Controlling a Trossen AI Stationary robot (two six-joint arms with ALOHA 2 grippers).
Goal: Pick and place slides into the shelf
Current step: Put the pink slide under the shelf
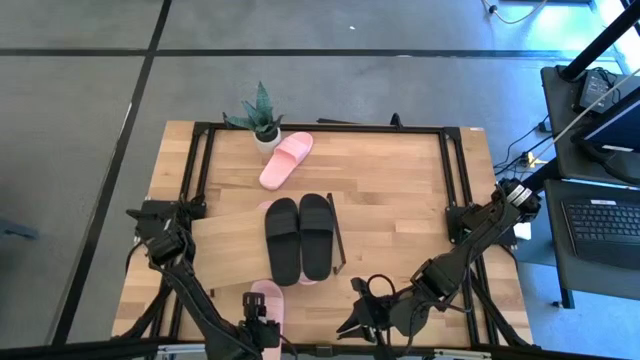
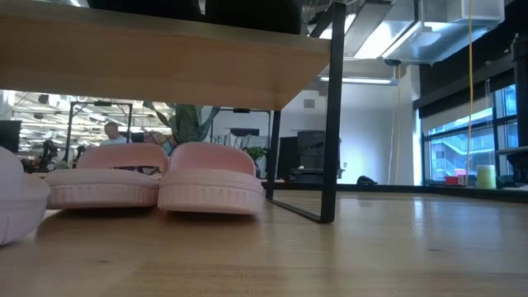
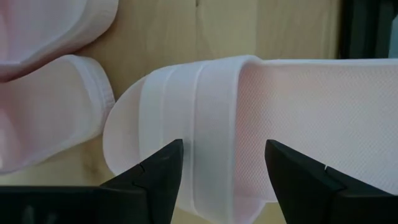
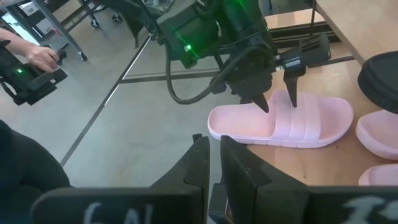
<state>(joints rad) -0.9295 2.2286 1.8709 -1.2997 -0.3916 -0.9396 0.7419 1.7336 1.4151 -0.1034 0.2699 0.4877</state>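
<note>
Left gripper (image 4: 278, 93) is down at the near edge of the table, fingers spread wide and straddling the rear edge of the strap of a pale pink slide (image 4: 283, 124), one dark finger (image 3: 158, 177) over the strap, the other over the footbed. From the wrist camera the tips sit close against the ribbed strap, though actual contact is hard to call. That slide (image 1: 267, 303) lies flat on the tabletop (image 1: 400, 190), just in front of the shelf and half covered by the arm in the overhead view.

Right gripper (image 4: 208, 163) is held above the table just inside the near edge, fingers pressed together, holding nothing (waiting its turn, over the wood rather than the floor).

Now the shelf (image 1: 232, 240): its light-wood top board carries the black pair (image 1: 299, 236), side by side, toes pointing to the far side. Underneath, the table-level camera shows two pink slides (image 2: 157, 177) parked together below the board, next to the thin black end frame (image 2: 330, 115). From above, only slivers of pink peek out beneath the black pair.

One more pink slide (image 1: 286, 158) lies loose at the far edge, just beside a small potted plant (image 1: 260, 118).

Cut off at the low view's left edge: a pale rounded shape, probably the straddled slide, too cropped to be sure. A person's hand (image 4: 43, 57) holding a dark device shows beyond the table.
</note>
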